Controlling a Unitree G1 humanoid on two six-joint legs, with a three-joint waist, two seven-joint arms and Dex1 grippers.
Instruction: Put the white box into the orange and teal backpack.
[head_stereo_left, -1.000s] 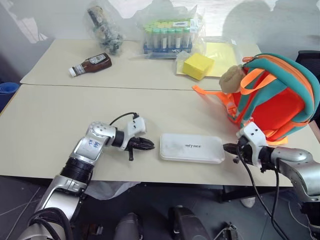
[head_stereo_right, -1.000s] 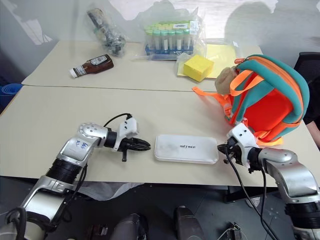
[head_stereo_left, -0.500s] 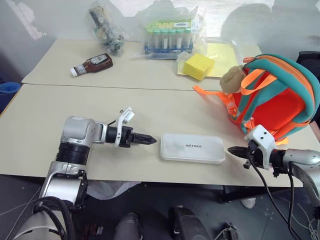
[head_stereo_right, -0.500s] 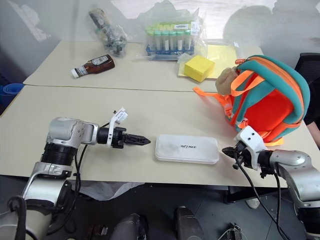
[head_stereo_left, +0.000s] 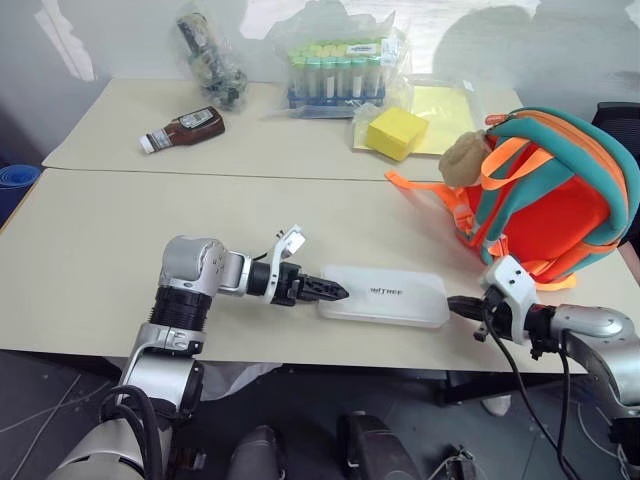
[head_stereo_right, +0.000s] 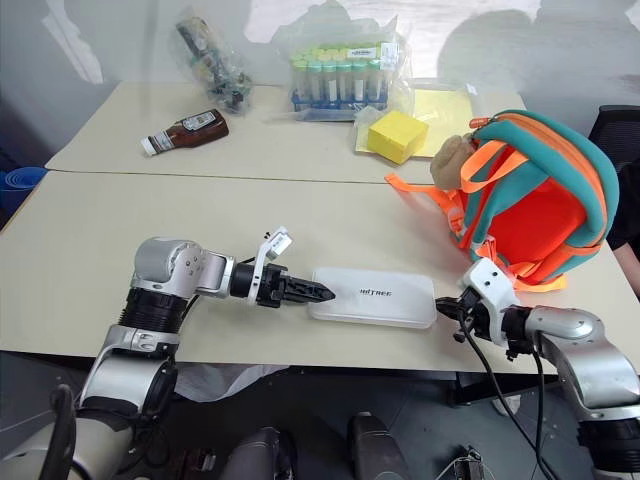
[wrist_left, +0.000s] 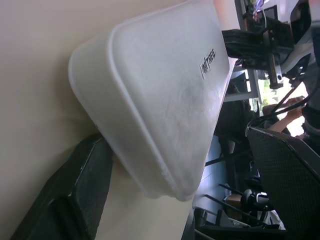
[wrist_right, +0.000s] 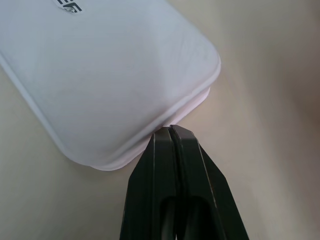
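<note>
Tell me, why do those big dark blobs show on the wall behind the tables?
In both eye views, they are soft-edged shadows on the wall, apparently cast by things out of frame, with brighter patches between them. In the left wrist view, the white box looks hazy up close. In the right wrist view, the right tool meets the box's edge above a faint shadow.

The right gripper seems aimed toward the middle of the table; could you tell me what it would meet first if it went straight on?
Most likely the white box: the shut right gripper points at its near end, tips apparently already at its rim.
</note>
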